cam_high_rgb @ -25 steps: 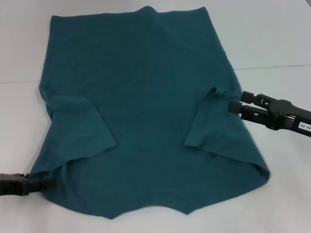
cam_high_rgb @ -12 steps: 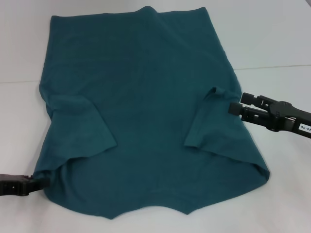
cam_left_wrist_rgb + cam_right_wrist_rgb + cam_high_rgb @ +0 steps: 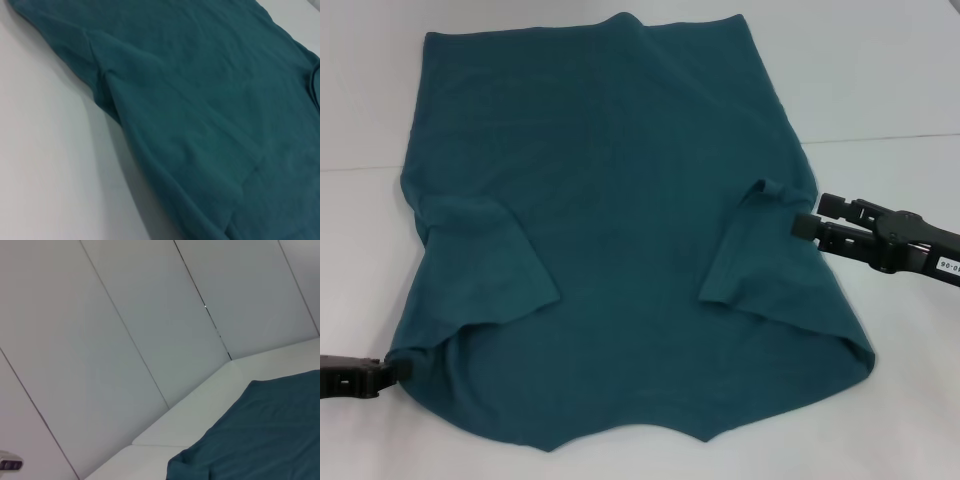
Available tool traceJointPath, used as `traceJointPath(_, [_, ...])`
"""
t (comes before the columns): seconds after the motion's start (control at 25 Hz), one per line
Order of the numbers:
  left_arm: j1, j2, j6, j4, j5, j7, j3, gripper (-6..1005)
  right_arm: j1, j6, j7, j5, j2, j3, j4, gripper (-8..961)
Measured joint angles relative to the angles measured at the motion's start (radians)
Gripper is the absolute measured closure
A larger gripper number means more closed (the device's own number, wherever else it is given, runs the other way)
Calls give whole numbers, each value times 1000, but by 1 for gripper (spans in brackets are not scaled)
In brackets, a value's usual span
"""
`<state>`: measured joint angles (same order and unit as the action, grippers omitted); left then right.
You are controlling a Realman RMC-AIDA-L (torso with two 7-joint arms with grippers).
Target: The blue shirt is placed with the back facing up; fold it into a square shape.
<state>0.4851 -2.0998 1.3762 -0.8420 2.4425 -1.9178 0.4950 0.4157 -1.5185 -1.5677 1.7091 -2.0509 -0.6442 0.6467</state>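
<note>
The blue shirt (image 3: pixel 610 230) lies flat on the white table, plain side up, with both short sleeves folded inward onto the body. My left gripper (image 3: pixel 388 372) lies low at the shirt's near-left corner, its tip touching the fabric edge. At the shirt's right edge, beside the folded-in right sleeve, my right gripper (image 3: pixel 810 214) stands open with its two black fingers apart. Close up in the left wrist view, the blue shirt (image 3: pixel 210 125) shows a folded edge. A far corner of the blue shirt (image 3: pixel 265 435) appears in the right wrist view.
The white table (image 3: pixel 890 90) extends around the shirt, with a seam line running across it at mid-height. Pale wall panels (image 3: pixel 125 330) rise behind the table in the right wrist view.
My left gripper has drawn back to the left, from over the shirt's near-left corner to its edge. My right gripper has hardly moved. The shirt has hardly moved.
</note>
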Motion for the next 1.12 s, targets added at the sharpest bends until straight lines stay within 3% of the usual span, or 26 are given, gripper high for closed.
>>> traceJointPath(0.2, [-6, 1, 13, -3, 2, -2, -3, 970, 1, 18, -57, 37, 8, -1, 4, 26])
traceJointPath(0.76, [-25, 4, 74, -29, -2, -1, -21, 971, 1, 75, -542, 327, 80, 11, 77, 64])
traceJointPath(1.12, [-24, 4, 72, -26, -2, 3, -21, 970, 12, 156, -589, 442, 62, 12, 67, 76])
